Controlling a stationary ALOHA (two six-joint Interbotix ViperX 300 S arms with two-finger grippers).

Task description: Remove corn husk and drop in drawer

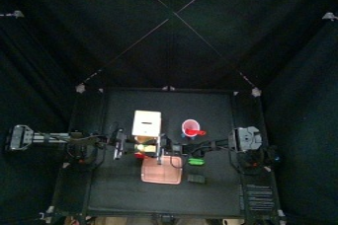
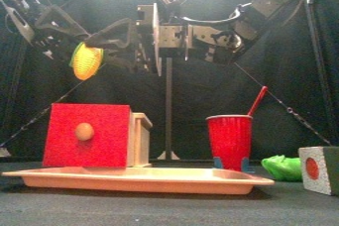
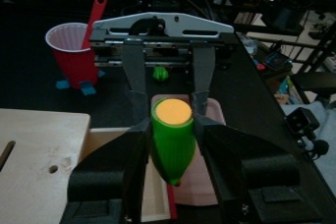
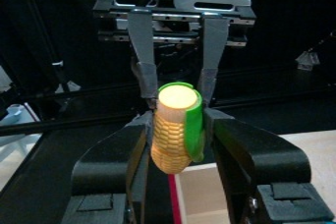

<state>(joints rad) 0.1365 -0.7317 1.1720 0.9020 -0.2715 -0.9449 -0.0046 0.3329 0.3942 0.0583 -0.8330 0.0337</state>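
Note:
The corn [image 2: 86, 61] hangs high above the table's left half, yellow kernels showing with the light-green corn husk [image 3: 171, 154] along one side. Both grippers face each other end to end over it. In the left wrist view the husk side lies between my left gripper [image 3: 172, 138], whose jaws press on it. In the right wrist view the yellow cob [image 4: 168, 140] with its green strip sits between the jaws of my right gripper [image 4: 176, 135], shut on it. The drawer [image 2: 90, 136], a red front with a round wooden knob, stands in a wooden box [image 1: 145, 122] below.
A pink tray [image 2: 199, 180] lies at the table's front in front of the box. A red cup [image 2: 229, 141] with a red stick in it stands right of the box. Further right are a bright-green small object [image 2: 281, 166] and a grey block [image 2: 319, 169] with a red dot.

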